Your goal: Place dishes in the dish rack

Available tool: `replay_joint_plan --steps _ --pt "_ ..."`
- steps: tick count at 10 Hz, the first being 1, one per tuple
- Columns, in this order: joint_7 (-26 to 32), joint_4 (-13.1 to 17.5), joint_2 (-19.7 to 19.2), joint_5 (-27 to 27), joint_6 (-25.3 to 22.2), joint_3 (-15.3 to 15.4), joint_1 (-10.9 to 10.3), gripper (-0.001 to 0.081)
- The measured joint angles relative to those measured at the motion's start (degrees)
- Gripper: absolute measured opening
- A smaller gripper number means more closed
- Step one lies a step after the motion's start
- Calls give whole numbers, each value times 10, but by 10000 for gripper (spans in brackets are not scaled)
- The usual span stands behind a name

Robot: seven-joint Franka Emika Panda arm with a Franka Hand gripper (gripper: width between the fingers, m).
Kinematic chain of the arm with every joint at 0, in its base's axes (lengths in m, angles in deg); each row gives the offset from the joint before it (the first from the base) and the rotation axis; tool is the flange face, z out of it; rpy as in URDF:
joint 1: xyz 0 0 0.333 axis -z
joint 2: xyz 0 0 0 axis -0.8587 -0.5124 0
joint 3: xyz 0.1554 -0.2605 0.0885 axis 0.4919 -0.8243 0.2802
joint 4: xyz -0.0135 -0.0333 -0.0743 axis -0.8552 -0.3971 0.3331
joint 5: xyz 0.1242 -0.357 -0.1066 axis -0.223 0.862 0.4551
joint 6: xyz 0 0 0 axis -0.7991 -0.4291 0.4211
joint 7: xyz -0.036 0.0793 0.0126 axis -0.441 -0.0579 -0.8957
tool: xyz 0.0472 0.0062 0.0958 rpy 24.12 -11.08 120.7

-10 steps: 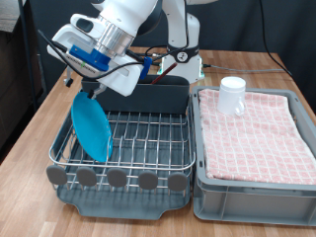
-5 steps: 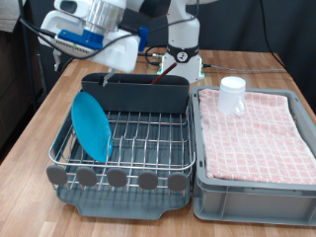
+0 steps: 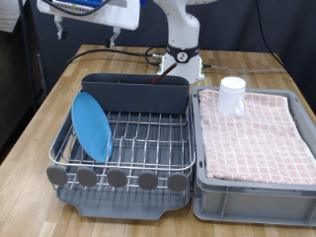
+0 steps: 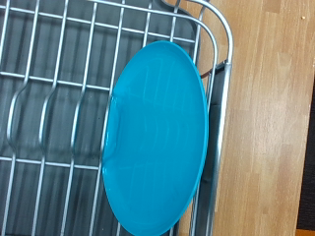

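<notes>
The light-blue plate (image 3: pixel 94 126) stands on edge in the wire slots at the exterior view's left end of the dish rack (image 3: pixel 148 148). In the wrist view the plate (image 4: pixel 157 138) fills the middle, leaning beside the rack's wire rim (image 4: pixel 219 108). My gripper (image 3: pixel 112 36) hangs high above the rack's back left corner, at the exterior view's top, open and empty, well clear of the plate. The white mug (image 3: pixel 232 96) stands upside down on the pink checked cloth. The wooden spoon is out of view.
The grey bin (image 3: pixel 257 183) lined with pink checked cloth sits to the exterior view's right of the rack. The robot base (image 3: pixel 181 61) and cables stand behind the rack. Bare wooden table (image 3: pixel 39 148) lies to the left.
My gripper has risen from the top edge of the plate up to the exterior view's top. The plate stays standing in the rack.
</notes>
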Motion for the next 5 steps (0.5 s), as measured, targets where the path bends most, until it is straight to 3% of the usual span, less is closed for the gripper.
replay_joint_plan --steps 2,5 --pt "-8 0 -7 -3 -7 1 -2 802" --pt "-28 5 -15 -34 -90 36 -32 802"
